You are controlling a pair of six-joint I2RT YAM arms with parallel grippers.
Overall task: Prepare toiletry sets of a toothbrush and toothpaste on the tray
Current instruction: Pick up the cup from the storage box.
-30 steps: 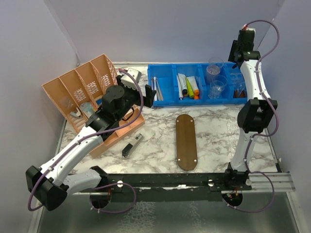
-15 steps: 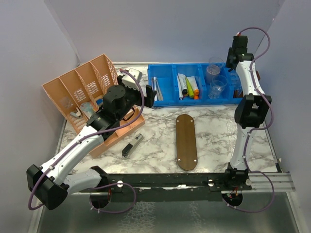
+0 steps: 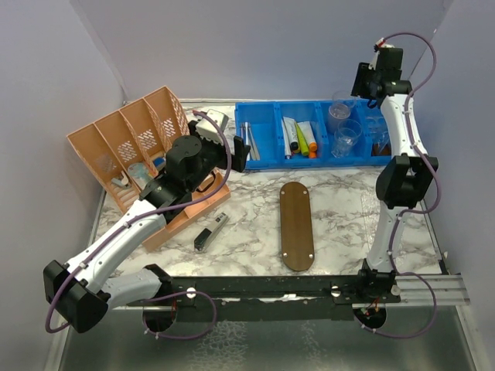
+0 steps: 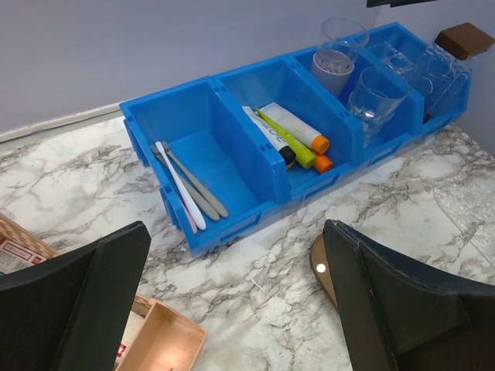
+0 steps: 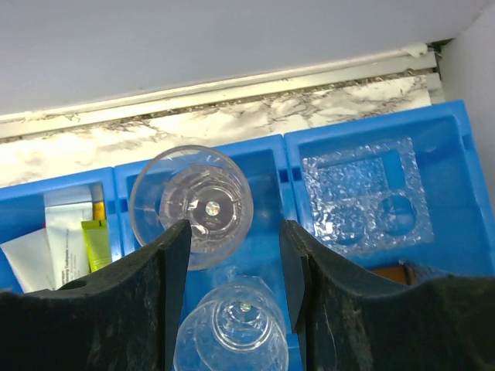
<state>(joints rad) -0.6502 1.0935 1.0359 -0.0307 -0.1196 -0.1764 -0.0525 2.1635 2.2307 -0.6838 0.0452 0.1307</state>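
Centre the right gripper (image 5: pixel 236 228), jaws parted and empty, on the far tumbler (image 5: pixel 191 202), avoiding the near tumbler (image 5: pixel 232 332); left gripper (image 4: pixel 236 228) gapes wide

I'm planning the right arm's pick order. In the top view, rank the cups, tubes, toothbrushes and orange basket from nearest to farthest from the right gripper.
From the right gripper:
1. Cups, right end of the blue bin.
2. Tubes, middle compartment.
3. Toothbrushes, left compartment.
4. Orange basket, far left.

Robot lab test cell: plain lilac partition walls (image 3: pixel 271 46), marbled tabletop (image 3: pixel 348 209), black mounting rail (image 3: pixel 271 287) along near edge.
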